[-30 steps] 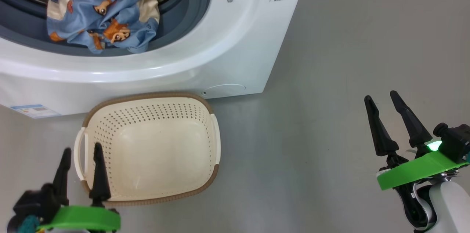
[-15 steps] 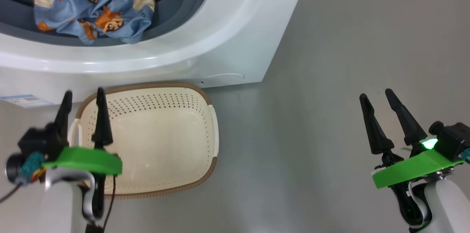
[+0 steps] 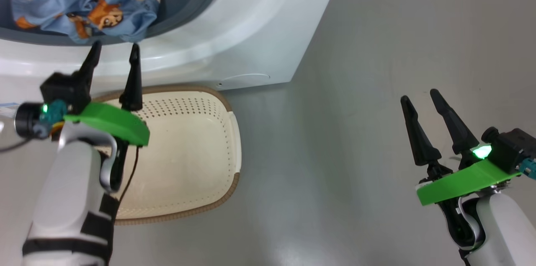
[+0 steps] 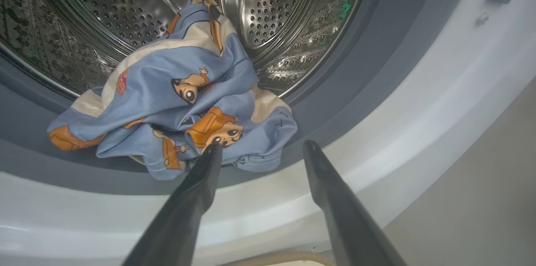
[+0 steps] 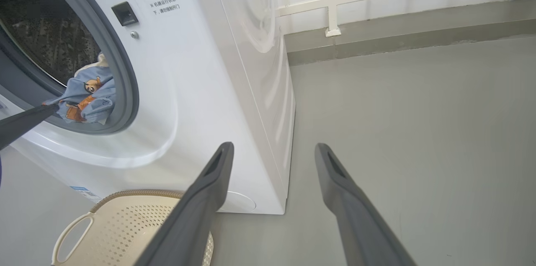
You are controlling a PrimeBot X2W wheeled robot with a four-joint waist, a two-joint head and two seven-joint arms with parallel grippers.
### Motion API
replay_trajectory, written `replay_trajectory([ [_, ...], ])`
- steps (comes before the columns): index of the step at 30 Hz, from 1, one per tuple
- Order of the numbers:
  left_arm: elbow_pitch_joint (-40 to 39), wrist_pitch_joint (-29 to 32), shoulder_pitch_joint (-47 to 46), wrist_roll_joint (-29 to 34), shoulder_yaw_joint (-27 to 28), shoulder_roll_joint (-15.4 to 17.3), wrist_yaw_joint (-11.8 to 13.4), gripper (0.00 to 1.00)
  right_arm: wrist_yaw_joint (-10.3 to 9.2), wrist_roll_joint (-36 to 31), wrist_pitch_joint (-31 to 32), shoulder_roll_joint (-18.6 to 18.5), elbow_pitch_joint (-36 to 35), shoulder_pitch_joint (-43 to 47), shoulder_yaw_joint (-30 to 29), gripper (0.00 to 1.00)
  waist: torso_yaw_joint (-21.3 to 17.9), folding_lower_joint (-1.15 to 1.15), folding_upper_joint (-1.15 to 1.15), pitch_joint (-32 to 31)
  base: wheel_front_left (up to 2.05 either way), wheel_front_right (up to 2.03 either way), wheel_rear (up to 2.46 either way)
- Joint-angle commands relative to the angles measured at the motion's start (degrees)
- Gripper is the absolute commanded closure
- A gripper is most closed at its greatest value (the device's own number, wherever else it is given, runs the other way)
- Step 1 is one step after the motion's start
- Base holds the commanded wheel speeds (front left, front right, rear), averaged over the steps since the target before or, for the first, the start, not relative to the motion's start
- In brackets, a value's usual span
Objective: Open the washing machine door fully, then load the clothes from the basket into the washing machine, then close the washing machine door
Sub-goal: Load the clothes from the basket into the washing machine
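**Left arm up at the drum mouth, basket bare**

Your left gripper [image 3: 116, 47] has moved forward from beside the basket's near handle to the white lip of the washing machine [image 3: 251, 40]. Its fingers are spread wide with nothing between them. The whole head view has also slid, but that is your camera turning, not the machine or basket moving.

Just ahead of those left fingertips lie the clothes [image 4: 176, 102], a blue and cream bundle in the drum mouth. Its long axis runs crosswise to your fingers, side to side along the grey gasket. One cream-edged fold rises away from you into the steel drum. The near hem droops over the gasket towards the left finger [image 4: 197, 182], and the wrist view does not show whether they touch.

Below and behind that gripper sits the basket [image 3: 226, 109]. What shows of its floor past your forearm is bare, so loading looks all but done. I judge the bundle needs a push deeper, or the hem may catch in the seal when the door swings shut.

Well off to the side, your right gripper [image 3: 419, 95] hangs over open floor as before. Its jaws are equally wide and empty, and the machine's corner is away to its left.
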Motion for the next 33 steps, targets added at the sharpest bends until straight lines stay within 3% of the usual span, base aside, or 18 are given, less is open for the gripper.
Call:
replay_trajectory([
  [1, 0.7, -0.3, -2.5, -0.5, 0.5, 2.2, -0.1, 0.00, 0.08, 0.1, -0.3, -0.4, -1.3, -0.4, 1.3, 0.00, -0.6, 0.00, 0.00, 0.8, 0.00, 0.00, 0.00],
  [20, 23.0, -0.3, -20.1, 0.2, -5.0, 6.2, -0.1, 0.00, 0.08, 0.6, -0.3, 0.3, -1.4, -3.1, 1.7, 0.00, -3.5, 0.00, 0.00, 4.4, 0.00, 0.00, 0.00],
  [21, 23.9, -0.3, -20.8, 0.4, -5.2, 6.3, -0.1, 0.22, 0.08, 0.6, -0.3, 0.3, -1.4, -3.2, 1.7, 0.00, -3.5, 0.00, 0.00, 4.5, 0.00, 0.00, 0.00],
  [22, 23.9, -0.3, -20.8, 0.4, -5.2, 6.3, -0.1, 0.22, 0.08, 0.6, -0.3, 0.3, -1.4, -3.2, 1.7, 0.00, -3.5, 0.00, 0.00, 4.5, 0.00, 0.00, 0.00],
  [23, 24.6, -0.3, -21.4, 0.6, -5.3, 6.5, -0.1, 0.56, 0.08, 0.6, -0.3, 0.3, -1.4, -3.3, 1.7, 0.00, -3.6, 0.00, 0.00, 4.6, 0.00, 0.00, 0.00],
  [25, 25.8, -0.3, -22.5, 1.1, -5.5, 6.6, 0.1, 1.00, 0.08, 0.6, -0.3, 0.4, -1.5, -3.4, 1.7, 0.00, -3.7, 0.00, 0.00, 4.8, 0.00, 0.00, 0.00],
  [33, 28.8, -0.3, -26.0, 1.1, -5.3, 7.3, 0.5, 1.00, 0.08, 0.5, -0.3, 0.9, -1.8, -3.8, 1.3, 0.00, -4.1, 0.00, 0.00, 5.9, 0.00, 0.00, 0.00],
])
